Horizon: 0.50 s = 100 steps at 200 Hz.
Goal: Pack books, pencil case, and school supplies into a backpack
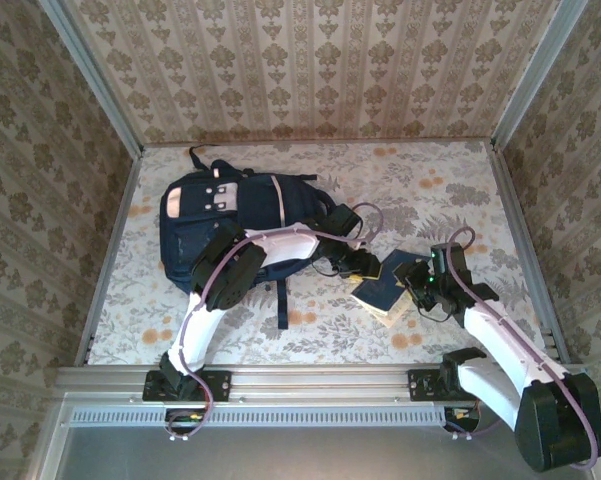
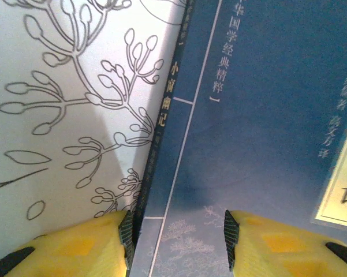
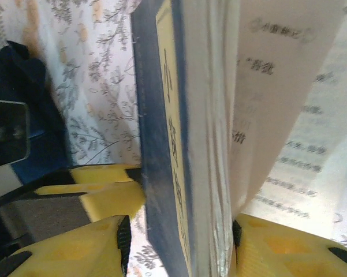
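Navy book [image 3: 156, 144] with the yellow label is still out on the desk [image 1: 310, 335]. It sits with the other books [image 1: 385, 292] near the right, only a little apart from the backpack [image 1: 215, 215] at the left. So we reckon the books are all left to pack.

Right pincer [image 3: 179, 242] straddles that book, jaws wide, one pad on the fanned pages. We can't tell if it's really clamped. Left pincer [image 2: 176, 242] is apart over the spine edge, holding nothing.
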Each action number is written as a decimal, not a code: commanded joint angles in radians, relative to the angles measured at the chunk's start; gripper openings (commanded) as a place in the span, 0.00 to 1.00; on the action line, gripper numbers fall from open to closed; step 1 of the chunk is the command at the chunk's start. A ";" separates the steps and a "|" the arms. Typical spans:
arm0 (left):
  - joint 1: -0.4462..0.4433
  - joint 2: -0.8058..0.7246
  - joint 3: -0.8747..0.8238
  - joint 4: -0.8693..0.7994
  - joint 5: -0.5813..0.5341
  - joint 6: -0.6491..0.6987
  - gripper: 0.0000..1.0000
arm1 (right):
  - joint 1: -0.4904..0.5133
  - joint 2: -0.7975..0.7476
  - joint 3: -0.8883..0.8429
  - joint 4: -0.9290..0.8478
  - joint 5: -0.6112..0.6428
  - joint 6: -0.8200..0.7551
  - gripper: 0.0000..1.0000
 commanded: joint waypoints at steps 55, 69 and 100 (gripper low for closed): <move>-0.017 0.005 -0.022 0.008 0.049 0.000 0.47 | 0.002 0.021 0.030 0.075 -0.034 0.036 0.50; -0.017 0.002 -0.027 0.018 0.051 -0.006 0.47 | 0.003 0.041 0.010 0.101 -0.033 0.042 0.50; -0.017 0.001 -0.035 0.027 0.053 -0.012 0.47 | 0.003 0.087 -0.010 0.144 -0.037 0.043 0.50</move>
